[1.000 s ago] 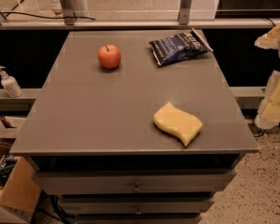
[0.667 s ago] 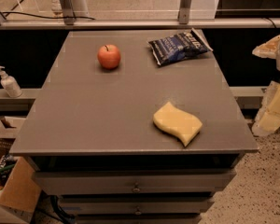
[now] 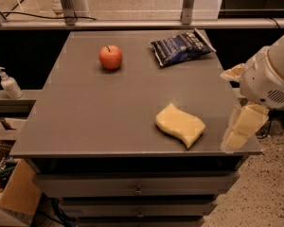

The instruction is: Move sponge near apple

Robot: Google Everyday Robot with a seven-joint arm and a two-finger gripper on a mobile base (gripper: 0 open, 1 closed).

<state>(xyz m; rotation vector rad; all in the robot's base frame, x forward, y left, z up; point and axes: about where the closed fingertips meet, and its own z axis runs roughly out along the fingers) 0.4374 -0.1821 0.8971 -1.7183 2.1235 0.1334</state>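
The pale yellow sponge (image 3: pixel 180 125) lies flat on the grey table (image 3: pixel 109 112), near its front right corner. The red-orange apple (image 3: pixel 110 57) stands at the back left of the table, far from the sponge. My gripper (image 3: pixel 228 107) hangs over the table's right edge, just right of the sponge and apart from it. It is open and empty. One blocky pale yellow finger (image 3: pixel 245 125) is toward the front and the other (image 3: pixel 234 72) toward the back.
A dark blue chip bag (image 3: pixel 181 47) lies at the back right of the table. A white pump bottle (image 3: pixel 8 83) stands on a low shelf to the left. A railing runs behind the table. Drawers are below the table's front edge.
My gripper has moved left, from beyond the table's right side to over its right edge, closer to the sponge. The sponge, apple and bag have not moved.
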